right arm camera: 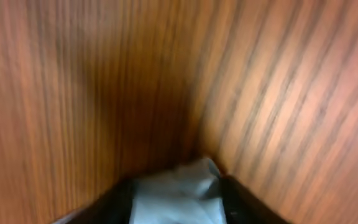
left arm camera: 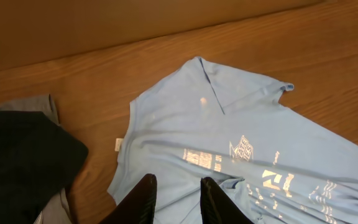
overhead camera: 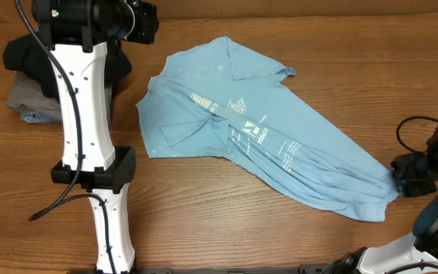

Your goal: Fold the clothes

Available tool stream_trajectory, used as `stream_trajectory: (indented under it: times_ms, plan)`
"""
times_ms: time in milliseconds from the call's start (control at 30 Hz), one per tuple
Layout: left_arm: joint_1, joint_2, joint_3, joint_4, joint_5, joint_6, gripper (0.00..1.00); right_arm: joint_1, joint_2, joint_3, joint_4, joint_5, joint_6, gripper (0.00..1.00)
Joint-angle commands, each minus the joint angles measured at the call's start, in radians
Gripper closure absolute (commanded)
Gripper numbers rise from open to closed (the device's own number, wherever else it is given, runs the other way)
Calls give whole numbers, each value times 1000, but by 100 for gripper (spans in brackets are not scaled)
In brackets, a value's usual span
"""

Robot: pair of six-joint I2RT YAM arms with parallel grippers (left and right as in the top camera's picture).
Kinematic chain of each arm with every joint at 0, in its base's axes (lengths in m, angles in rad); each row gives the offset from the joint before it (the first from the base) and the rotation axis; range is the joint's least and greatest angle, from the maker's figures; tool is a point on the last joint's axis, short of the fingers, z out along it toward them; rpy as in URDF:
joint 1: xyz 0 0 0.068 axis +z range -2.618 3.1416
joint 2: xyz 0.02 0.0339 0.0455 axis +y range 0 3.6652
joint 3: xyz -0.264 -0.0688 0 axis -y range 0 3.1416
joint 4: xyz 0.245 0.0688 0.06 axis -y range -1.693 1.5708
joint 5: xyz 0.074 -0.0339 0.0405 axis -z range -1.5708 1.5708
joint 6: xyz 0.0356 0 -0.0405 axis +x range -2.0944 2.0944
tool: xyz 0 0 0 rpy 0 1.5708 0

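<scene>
The clothes [overhead camera: 257, 137], a light sky-blue T-shirt with white print, lie stretched across the wooden table from the upper left down to the lower right. My left gripper [overhead camera: 147, 27] hangs high beyond the shirt's upper left corner. In the left wrist view its dark fingers [left arm camera: 146, 198] stand apart over the shirt [left arm camera: 229, 124], with nothing between them. My right gripper [overhead camera: 403, 173] is at the shirt's bunched lower right end. In the blurred right wrist view, blue cloth [right arm camera: 176, 193] fills the gap between the two fingers, close over the table.
A black garment [overhead camera: 29, 53] lies on grey folded garments [overhead camera: 29, 99] at the far left, and both show in the left wrist view [left arm camera: 23, 155]. The left arm's white links [overhead camera: 82, 106] stretch over the table's left side. A black cable [overhead camera: 413, 125] loops at the right edge.
</scene>
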Motion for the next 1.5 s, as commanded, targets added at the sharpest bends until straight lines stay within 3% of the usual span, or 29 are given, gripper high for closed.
stream_trajectory:
  times_ms: [0, 67, 233, 367, 533, 567, 600, 633, 767, 833, 867, 900, 1167, 1300, 1467]
  plan:
    - [-13, -50, 19, -2, 19, 13, 76, -6, 27, -55, 71, 55, 44, 79]
    - [-13, -64, 19, -2, 19, 32, 79, -6, 27, -58, 119, 34, 43, 96]
    - [-10, -131, 19, 2, 19, 106, 85, -6, 24, 45, 297, -170, -21, 96]
    - [4, -210, 19, 2, 16, 125, 85, -13, 22, 319, 379, -288, -74, 96]
    - [15, -290, 19, -2, 19, 123, 80, -20, 22, 707, 359, -214, -134, 95]
    - [15, -303, 19, -2, 20, 123, 78, -21, 22, 761, 340, -188, -138, 75]
    - [15, -322, 19, -2, 20, 123, 68, -21, 22, 818, 315, -183, -156, 18]
    - [15, -332, 19, -2, 19, 123, 64, -21, 21, 848, 285, -183, -167, 0]
    - [15, -363, 19, -2, 19, 124, 60, -21, 14, 901, 121, -183, -179, 0]
    - [15, -377, 19, -2, 27, 123, 50, -21, 0, 901, 47, -190, -179, 0]
    - [15, -384, 19, -2, 45, 121, 34, -21, -10, 901, 7, -202, -179, 0]
    - [15, -390, 19, -2, 70, 121, 0, -21, -19, 901, -30, -211, -179, 0]
    - [13, -387, -64, -2, 123, 120, 0, -18, -143, 901, -291, -316, -233, 0]
    - [-14, -381, -269, -2, 103, 121, 10, -18, -219, 901, -388, -406, -278, 0]
    - [-40, -373, -579, 0, 105, 121, 12, -18, -296, 901, -521, -488, -280, 0]
